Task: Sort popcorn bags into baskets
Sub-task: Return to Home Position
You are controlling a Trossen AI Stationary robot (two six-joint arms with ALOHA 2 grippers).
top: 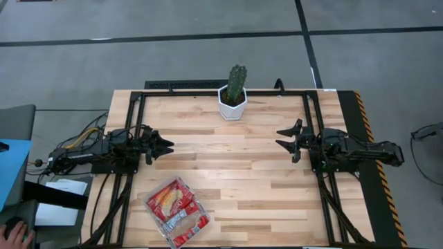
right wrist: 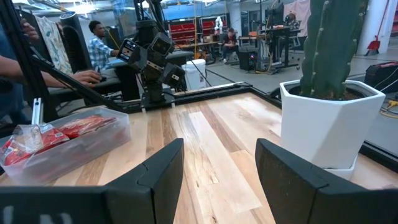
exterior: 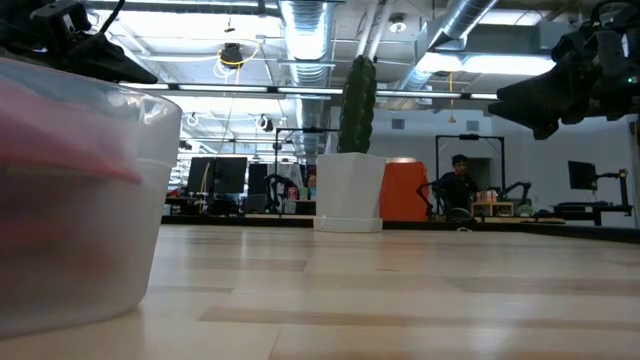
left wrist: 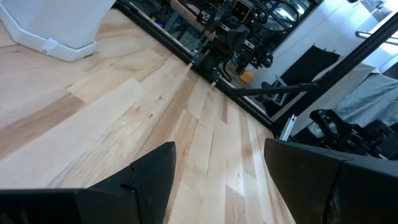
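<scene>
Left pincer (top: 168, 147) agape; red bags (top: 176, 205) seemingly heaped

We see a clear see-through tray (top: 150, 205) near a left corner of the wooden table (top: 263, 159), sitting a bit crooked. Shiny red popcorn bags (top: 173, 198) lie flat inside it in a little pile. One has a yellow-orange picture. Another has a pale middle. The red shows through the tray's wall.

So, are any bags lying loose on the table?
No: every bag sits inside the tray; only the cactus pot stands elsewhere.
</scene>
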